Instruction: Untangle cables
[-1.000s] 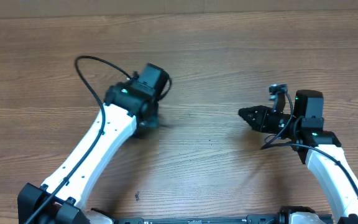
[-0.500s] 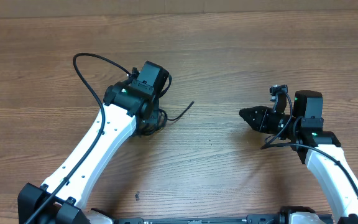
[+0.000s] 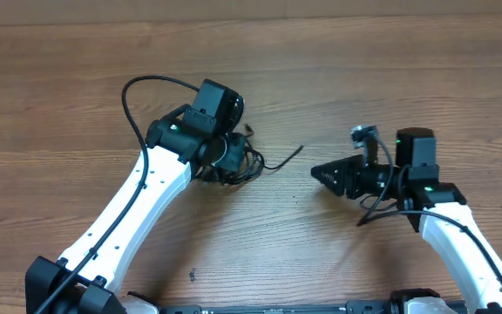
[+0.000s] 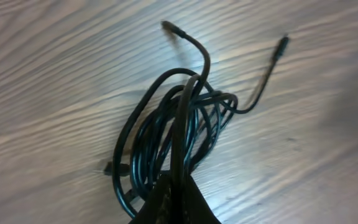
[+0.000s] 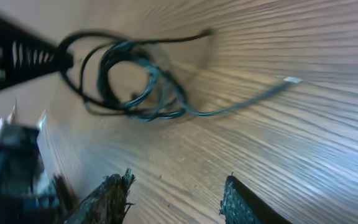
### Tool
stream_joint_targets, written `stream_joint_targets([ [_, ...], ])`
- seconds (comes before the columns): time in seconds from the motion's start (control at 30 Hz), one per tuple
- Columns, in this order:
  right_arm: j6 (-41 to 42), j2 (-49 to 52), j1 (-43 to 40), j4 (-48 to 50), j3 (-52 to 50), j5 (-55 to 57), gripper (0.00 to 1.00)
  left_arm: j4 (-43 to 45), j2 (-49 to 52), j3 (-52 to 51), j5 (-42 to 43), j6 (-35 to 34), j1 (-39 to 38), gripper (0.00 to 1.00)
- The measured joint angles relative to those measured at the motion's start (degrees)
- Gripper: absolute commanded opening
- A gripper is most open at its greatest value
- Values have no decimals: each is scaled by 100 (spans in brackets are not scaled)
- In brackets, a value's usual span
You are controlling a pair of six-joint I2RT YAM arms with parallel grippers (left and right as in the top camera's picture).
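The cables (image 4: 178, 121) are thin black cords coiled in one tangled bundle hanging from my left gripper above the wooden table. Two plug ends (image 4: 166, 25) stick out of it. My left gripper (image 4: 176, 186) is shut on strands at the bundle's near side. From overhead the cables (image 3: 244, 163) are just right of the left gripper (image 3: 223, 159), and one loose end (image 3: 296, 152) trails right. My right gripper (image 3: 317, 172) points left at that end, a short way from it. In the right wrist view the right gripper (image 5: 178, 186) stands open and empty, with the cables (image 5: 135, 84) ahead of it.
The wooden table (image 3: 338, 78) fills every view. The left arm's own thick black wire (image 3: 142, 92) arches up to the left of its wrist. The right arm's wire (image 3: 382, 205) loops below its wrist.
The left gripper swung right, drawing the bundle and its loose end out to the right. The right gripper moved left toward the bundle and its jaws opened.
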Motion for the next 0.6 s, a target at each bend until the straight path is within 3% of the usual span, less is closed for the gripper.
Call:
stream_joint_targets([
  [0.1,-192,-2,319,-2,0,136,51,116,0,0,474,293,0,5],
  [0.13,-219,-2,380,-2,0,199,52,138,0,0,608,361,0,11],
  [0.2,-267,0,485,-2,0,326,52,153,0,0,778,479,0,61],
  [0.27,-295,-2,538,2,0,422,54,166,0,0,841,590,0,93],
  [0.3,-306,0,538,2,0,459,54,175,0,0,841,605,0,100],
  [0.6,-356,-2,538,7,0,584,61,173,0,0,632,573,0,100],
])
